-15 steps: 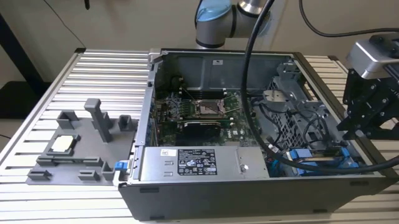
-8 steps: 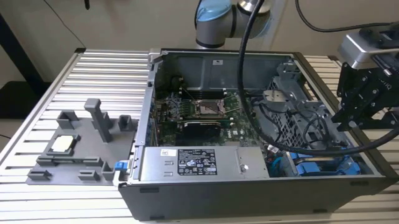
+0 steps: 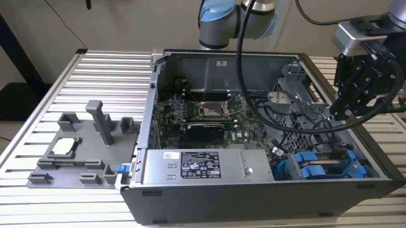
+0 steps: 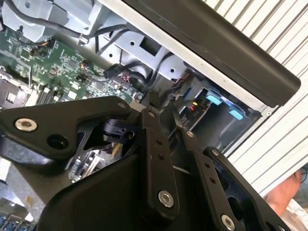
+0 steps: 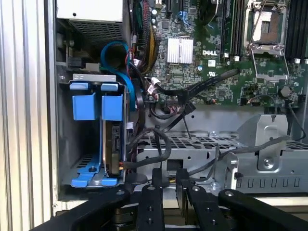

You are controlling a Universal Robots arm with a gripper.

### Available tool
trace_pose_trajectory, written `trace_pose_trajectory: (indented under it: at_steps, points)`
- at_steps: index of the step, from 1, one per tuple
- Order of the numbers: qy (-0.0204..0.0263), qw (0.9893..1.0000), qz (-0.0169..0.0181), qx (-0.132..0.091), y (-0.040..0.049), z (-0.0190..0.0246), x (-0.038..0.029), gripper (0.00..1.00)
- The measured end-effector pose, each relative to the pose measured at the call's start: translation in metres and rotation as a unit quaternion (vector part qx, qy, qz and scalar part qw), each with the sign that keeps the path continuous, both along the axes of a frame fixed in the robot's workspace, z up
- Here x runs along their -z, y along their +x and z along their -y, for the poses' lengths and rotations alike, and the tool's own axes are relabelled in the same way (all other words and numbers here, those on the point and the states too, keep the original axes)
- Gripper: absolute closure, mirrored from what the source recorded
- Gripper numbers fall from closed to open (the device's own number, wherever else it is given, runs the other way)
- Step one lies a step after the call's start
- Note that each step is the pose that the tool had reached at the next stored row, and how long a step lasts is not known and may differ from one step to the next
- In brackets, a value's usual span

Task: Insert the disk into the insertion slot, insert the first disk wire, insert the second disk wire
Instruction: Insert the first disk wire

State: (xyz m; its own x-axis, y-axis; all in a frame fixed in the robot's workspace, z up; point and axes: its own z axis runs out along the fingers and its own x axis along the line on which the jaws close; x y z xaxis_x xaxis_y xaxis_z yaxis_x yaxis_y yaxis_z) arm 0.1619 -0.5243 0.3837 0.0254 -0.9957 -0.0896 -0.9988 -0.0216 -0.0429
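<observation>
Broadly, a slatted table (image 3: 95, 71) carries an open case (image 3: 254, 202). Beside the case, on the exterior view's left, is a grey tray (image 3: 47, 164) with a small square chip (image 3: 65, 146) in one pocket. Inside the case lie the board (image 3: 209, 107), a labelled power box (image 3: 197, 166) against the near wall, and a metal cage (image 5: 84, 163) in the corner on the exterior view's right.

In the first wrist view the cage holds two blue carrier fronts side by side. The disk (image 5: 114, 144) sits in its blue frame, fully inside the slot (image 5: 127, 103), next to the other carrier (image 5: 84, 107). A blue cable (image 5: 115, 50) loops up from behind the cage, and a black cable (image 5: 159, 144) curls to the disk's edge.

The gripper (image 5: 169, 173) hangs just outside the cage, over a perforated plate. Its fingers (image 5: 156, 197) stand close, with a narrow gap between them and nothing in it.

The exterior view adds the table, the tray and the arm (image 3: 219, 21) behind the case, with the gripper above the case wall on that view's right. The second wrist view looks past the fingers to the blue fronts and catches part of a person (image 4: 284, 195) at its corner.
</observation>
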Motion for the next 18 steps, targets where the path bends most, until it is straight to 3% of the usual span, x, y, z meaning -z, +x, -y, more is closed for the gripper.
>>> trace_pose_trajectory:
  at_steps: [2, 6, 13, 18]
  points:
    - [0.0001, 1.0, 0.0, 0.0, 0.0, -0.0032, 0.0001, 0.73]
    - [0.0, 1.0, 0.0, 0.0, -0.004, -0.0052, 0.0, 0.73]
    - [0.0, 1.0, 0.0008, 0.0, -0.0236, -0.0051, 0.0002, 0.73]
    - [0.0001, 1.0, 0.0008, 0.0, -0.0321, -0.0051, 0.0003, 0.73]
